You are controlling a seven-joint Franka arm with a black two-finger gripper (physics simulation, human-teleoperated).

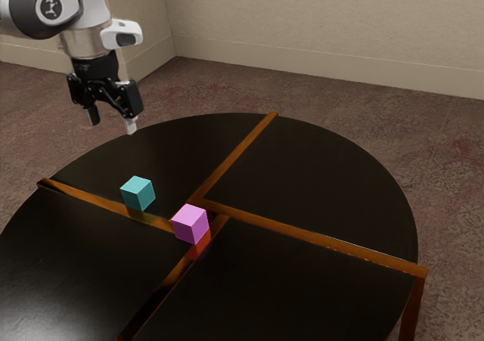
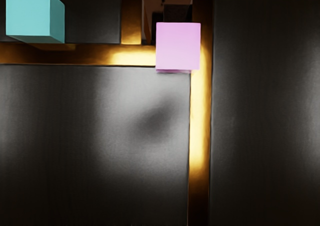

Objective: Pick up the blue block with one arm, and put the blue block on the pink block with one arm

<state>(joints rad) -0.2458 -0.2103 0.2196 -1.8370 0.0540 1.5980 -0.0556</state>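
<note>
While the jaws are hanging high over the far side of the surface (image 1: pixel 318 175), well apart from both blocks, the whole pick is lying ahead, and the risks are sitting in the approach. The blue block (image 1: pixel 138 193) is resting on a dark panel just beside an orange strip (image 1: pixel 83 193), with the pink block (image 1: pixel 190 224) sitting near it at the crossing of the strips, the two not touching.

If the hand is coming down off-centre, one finger could be landing on top of the blue block or shoving it against the strip instead of straddling it. A grasp closing along the line between the blocks could be clipping the pink one and knocking it off its spot.

In the wrist view the pink block (image 2: pixel 178 45) is overlapping the bright strips (image 2: pixel 199 136), with the blue block (image 2: pixel 34 15) off to one side. It may be straddling a raised edge rather than lying flat, though I cannot tell. If so, the blue block could be sliding off on release.

In the exterior view the jaws are standing apart with a clear gap between the fingers, holding nothing and touching nothing.
</note>
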